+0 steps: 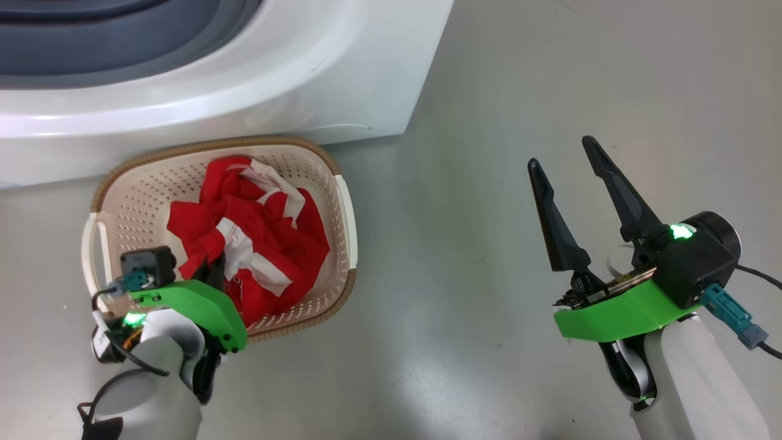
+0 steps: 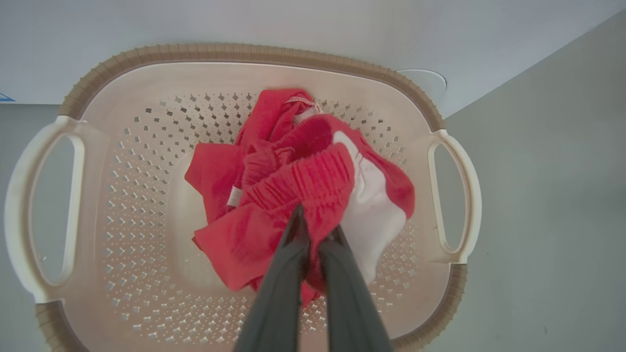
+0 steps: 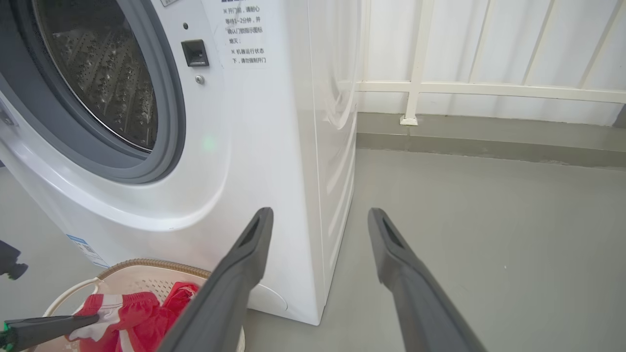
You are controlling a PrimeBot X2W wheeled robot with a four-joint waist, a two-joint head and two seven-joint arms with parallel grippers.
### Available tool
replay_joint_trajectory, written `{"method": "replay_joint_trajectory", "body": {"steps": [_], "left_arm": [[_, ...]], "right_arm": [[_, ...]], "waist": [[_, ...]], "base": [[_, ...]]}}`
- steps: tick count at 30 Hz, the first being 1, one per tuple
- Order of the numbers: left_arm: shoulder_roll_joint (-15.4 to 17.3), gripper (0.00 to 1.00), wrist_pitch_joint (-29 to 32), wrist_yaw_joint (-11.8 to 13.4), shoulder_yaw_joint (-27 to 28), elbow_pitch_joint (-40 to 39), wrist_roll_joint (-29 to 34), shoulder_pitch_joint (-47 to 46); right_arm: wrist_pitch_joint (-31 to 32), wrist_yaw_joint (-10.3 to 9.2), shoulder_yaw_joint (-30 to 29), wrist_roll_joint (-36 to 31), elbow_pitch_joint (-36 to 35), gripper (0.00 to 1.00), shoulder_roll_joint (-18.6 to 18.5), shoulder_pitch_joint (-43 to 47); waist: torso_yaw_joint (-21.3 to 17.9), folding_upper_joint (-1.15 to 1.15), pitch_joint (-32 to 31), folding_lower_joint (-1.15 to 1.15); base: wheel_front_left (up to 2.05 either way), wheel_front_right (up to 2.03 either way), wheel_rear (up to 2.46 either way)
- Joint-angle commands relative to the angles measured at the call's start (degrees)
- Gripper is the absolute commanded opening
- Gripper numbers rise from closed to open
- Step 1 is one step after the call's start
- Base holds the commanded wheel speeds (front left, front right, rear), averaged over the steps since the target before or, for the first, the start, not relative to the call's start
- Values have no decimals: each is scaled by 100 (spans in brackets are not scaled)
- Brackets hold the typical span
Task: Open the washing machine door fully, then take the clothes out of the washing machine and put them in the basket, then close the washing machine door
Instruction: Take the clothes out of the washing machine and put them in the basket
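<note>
Left gripper pinching clothes inside basket; right gripper spread above open floor

Clothes red, white panels; basket cream, perforated, brown woven rim; washing machine white; my right end effector black.

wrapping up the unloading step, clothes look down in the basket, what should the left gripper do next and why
Probably open the left gripper and then lift it clear. It is shut on a fold of the red clothes, which lie bunched inside the basket, so there seems nothing left to carry. The visible part of the drum looks empty.
</note>
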Motion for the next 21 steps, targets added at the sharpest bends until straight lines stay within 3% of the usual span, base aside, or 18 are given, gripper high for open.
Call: {"method": "replay_joint_trajectory", "body": {"steps": [1,3,5,6,7,14,21], "left_arm": [[211,0,-17,-32,62,-11,-92,-21],[224,3,-24,-32,-49,17,-165,-45],[240,47,-53,-32,-151,15,-241,-39],[248,85,-71,-32,-197,8,-280,-25],[250,100,-90,-32,-247,-10,-317,-6],[318,100,-205,-32,-368,-445,-663,312],[537,100,-211,-33,-26,-1636,-491,972]], "right_arm": [[-36,39,82,-18,-161,100,21,-9],[-36,39,74,-20,-154,100,21,-13],[-36,39,70,-7,-128,100,21,-12],[-36,39,74,2,-111,100,21,-12],[-36,39,73,8,-93,100,21,-11],[-36,39,97,45,20,100,21,58],[-36,39,172,61,170,100,21,231]], "waist": [[-20,0,46,0],[-9,0,41,0],[15,0,-13,0],[28,0,-54,0],[43,0,-104,0],[185,0,-616,0],[361,0,-1225,0]], "base": [[0,0,0],[0,0,0],[0,0,0],[0,0,0],[0,0,0],[0,0,0],[0,0,0]]}}
